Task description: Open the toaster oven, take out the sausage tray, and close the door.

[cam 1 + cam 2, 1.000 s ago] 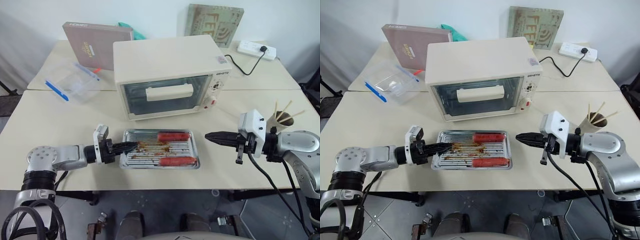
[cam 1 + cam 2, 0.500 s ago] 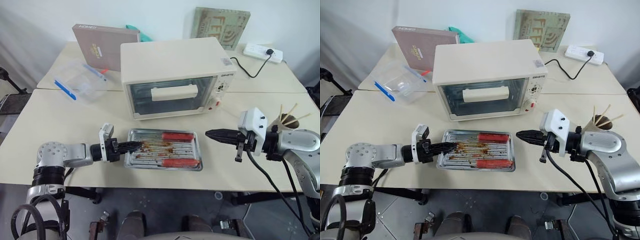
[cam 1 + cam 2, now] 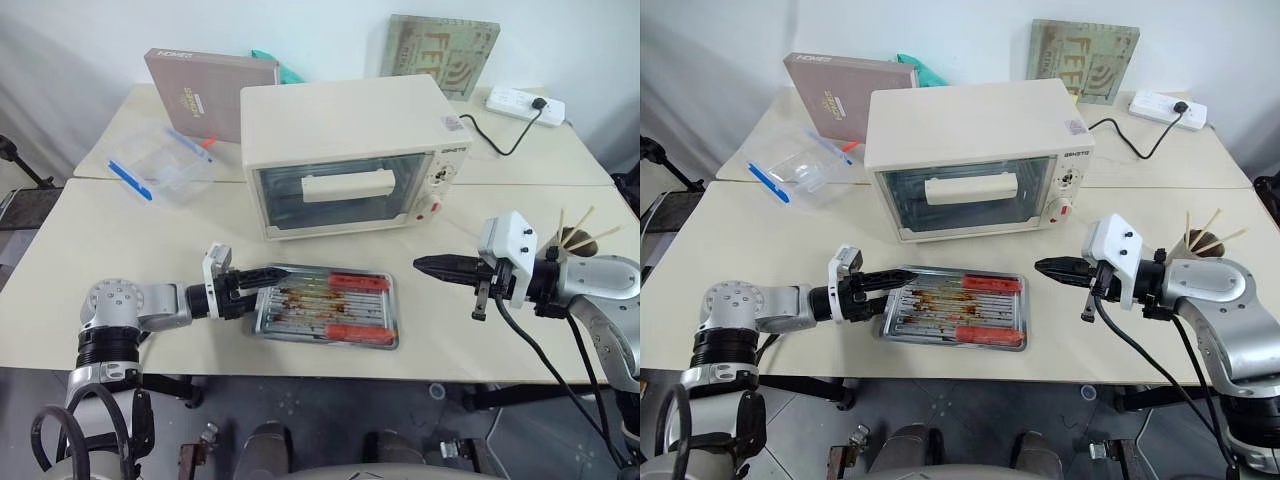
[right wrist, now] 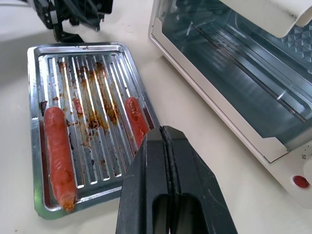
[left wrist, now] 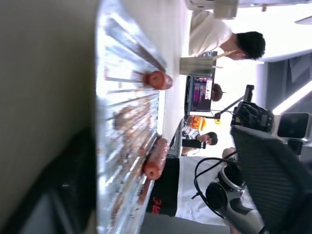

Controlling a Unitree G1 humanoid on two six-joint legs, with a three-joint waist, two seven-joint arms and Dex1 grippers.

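Reaching across the cream table with my left gripper, I am holding its two black fingers parted at the left end of the sausage tray, one finger riding above the tray's rim, so the jaws are open rather than clamped. Whether either finger is touching the metal, I cannot tell. The tray is lying flat on the table in front of the toaster oven, just toward me from it, with grease stains along its ridged bottom and two red sausages, one along the far edge and one along the near edge. In my left wrist view the tray's shiny rim is running close past the camera, with both sausages beyond it and people in the room in the background.

My right gripper is hovering to the right of the tray, apart from it, its fingers pressed together with nothing between them and pointing toward the tray. My right wrist view is looking down over those closed fingers at the tray and the oven's front.

The door is sitting shut against the oven, its long cream handle across the glass.

A clear plastic box and a brown flat box are sitting at the table's far left.
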